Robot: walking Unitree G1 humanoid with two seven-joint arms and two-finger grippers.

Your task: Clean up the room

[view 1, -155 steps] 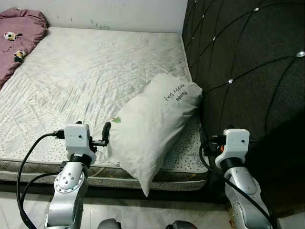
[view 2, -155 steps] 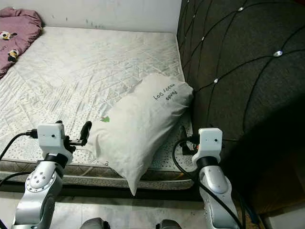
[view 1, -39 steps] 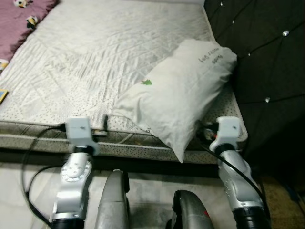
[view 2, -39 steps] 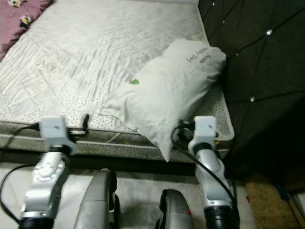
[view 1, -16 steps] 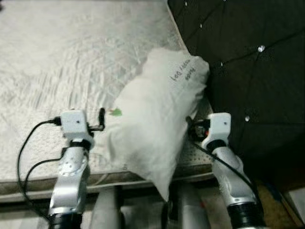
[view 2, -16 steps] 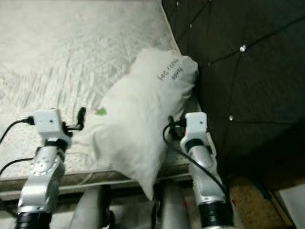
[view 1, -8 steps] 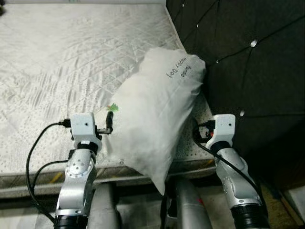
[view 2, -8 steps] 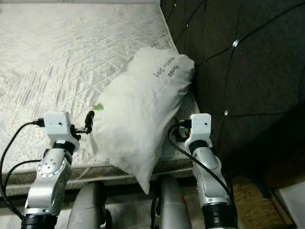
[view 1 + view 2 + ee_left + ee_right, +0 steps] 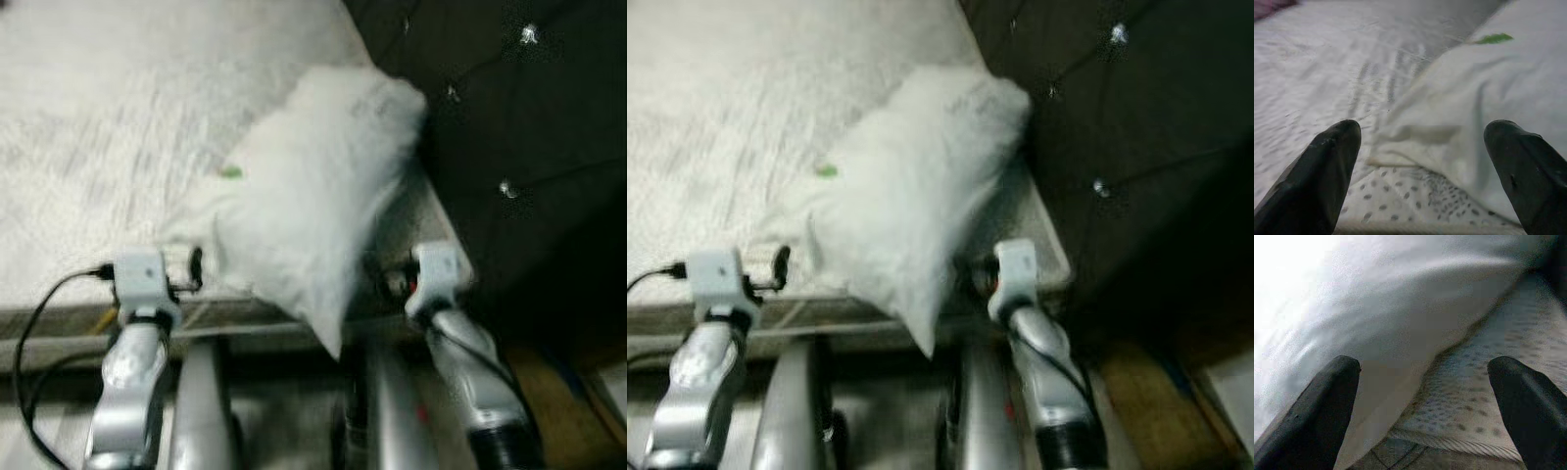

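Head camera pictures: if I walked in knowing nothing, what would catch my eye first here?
First the big white pillow, lying slantwise on the pale mattress with one corner hanging over the near edge and its far end against the dark tufted headboard. Next, the two silver arms: the left gripper and right gripper, both open, flank the pillow's near end.

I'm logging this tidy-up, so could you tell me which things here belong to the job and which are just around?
Job:
- white pillow, one corner hanging over the bed's edge
- left gripper, open beside it
- right gripper, open at its other side

Just around:
- mattress
- dark tufted headboard
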